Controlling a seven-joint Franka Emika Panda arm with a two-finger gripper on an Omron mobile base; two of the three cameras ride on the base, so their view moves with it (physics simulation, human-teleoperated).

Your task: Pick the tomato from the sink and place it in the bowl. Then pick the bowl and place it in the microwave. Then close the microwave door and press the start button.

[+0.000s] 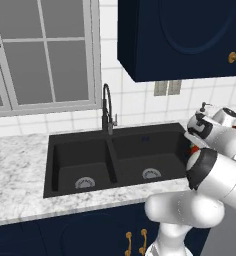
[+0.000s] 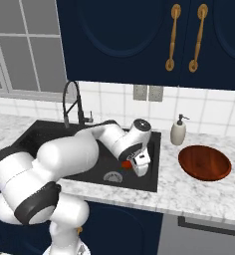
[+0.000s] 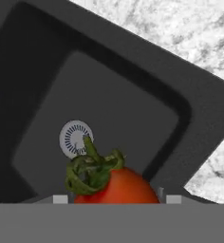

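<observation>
While the white arm reaches down over the right basin of the black matte double-basin sink (image 2: 50, 133), its fingers (image 2: 139, 167) hang inside that basin with the small glossy red tomato (image 2: 126, 164) right at them. From the right base camera the tomato shows as a red spot beside the white hand, above the round silver drain (image 2: 113, 176). Whether it rests on the basin floor or hangs clear of it cannot be told. Looking along the hand, the tomato (image 3: 115, 185) sits at the bottom edge with its green leafy stem pointing up the picture, between two small grey finger tips (image 3: 60, 199), one on either side of it. They stand apart, about as wide as the tomato, but whether they press on its skin cannot be told. Behind the tomato lies the dark floor of the basin with the drain (image 3: 76, 138), and past the sink rim (image 3: 199, 95) comes the white-grey marbled tabletop (image 3: 180, 33).

Seen from the left base camera, a speck of red (image 1: 193, 148) shows just behind the wrist, at the right wall of the sink (image 1: 80, 150). A dark gooseneck faucet (image 1: 107, 112) stands behind the divider between the two basins.

On the tabletop (image 2: 189, 194) to the right of the sink lies the wide, shallow, reddish-brown wooden bowl (image 2: 204, 163), well apart from the tomato. A white soap dispenser (image 2: 178, 131) stands near the bowl's rear left edge, against the tiled wall.
</observation>
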